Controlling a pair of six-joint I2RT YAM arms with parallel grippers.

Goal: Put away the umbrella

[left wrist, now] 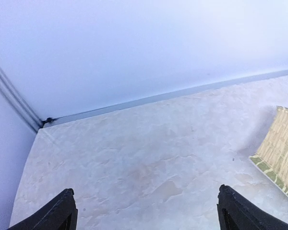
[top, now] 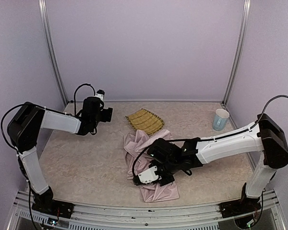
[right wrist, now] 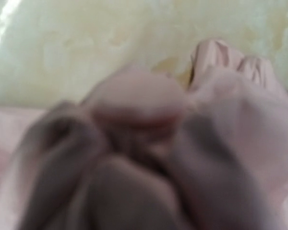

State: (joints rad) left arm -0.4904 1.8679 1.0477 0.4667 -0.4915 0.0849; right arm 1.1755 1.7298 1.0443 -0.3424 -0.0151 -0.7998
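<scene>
The left pincer (left wrist: 149, 215) is held spread wide above bare desk (top: 86, 163), with nothing between its 2 black fingertips (left wrist: 57, 213). A woven bamboo tray (top: 144, 121) is seen ahead of it and to its right, apart from it. The right pincer (top: 139, 179) is set down on the umbrella (top: 158, 190), whose crumpled pale pink canopy is spread on the desk beneath and around it, 1 end lying just beside the tray. Only blurred pink fabric is shown in the right wrist view, so whether this pincer is closed on it cannot be told. A pale cup (top: 221, 119) is stood well apart from the right pincer, on the far side of its arm.
</scene>
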